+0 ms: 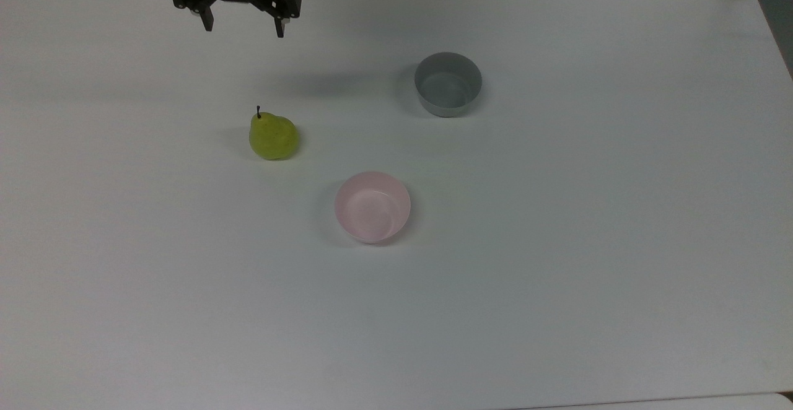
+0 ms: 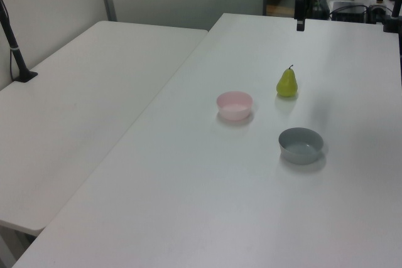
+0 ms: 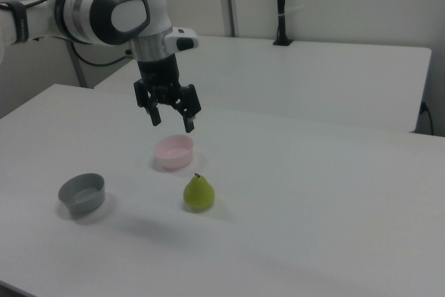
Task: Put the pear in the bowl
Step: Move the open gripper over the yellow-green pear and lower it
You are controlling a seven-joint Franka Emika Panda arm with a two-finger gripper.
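Sitting nearest, pink bowl (image 1: 372,206); hovering wide-jawed above upright pear (image 1: 273,137), gripper (image 1: 244,26) risking toppling rounded fruit by closing off-centre.

The pear (image 1: 273,138) is yellow-green with a dark stem. One bowl (image 1: 372,206) is pale pink, the other bowl (image 1: 448,83) grey. The worktop (image 1: 557,286) is plain white.

Grey straight-sided bowl (image 1: 448,83) sits upright on white counter (image 1: 557,274), well apart from claw (image 1: 243,29), toward top view's right. Inside looks empty. 2nd white counter (image 2: 81,105) alongside, w/ black post (image 2: 16,45) clamped at its edge, far from claw.
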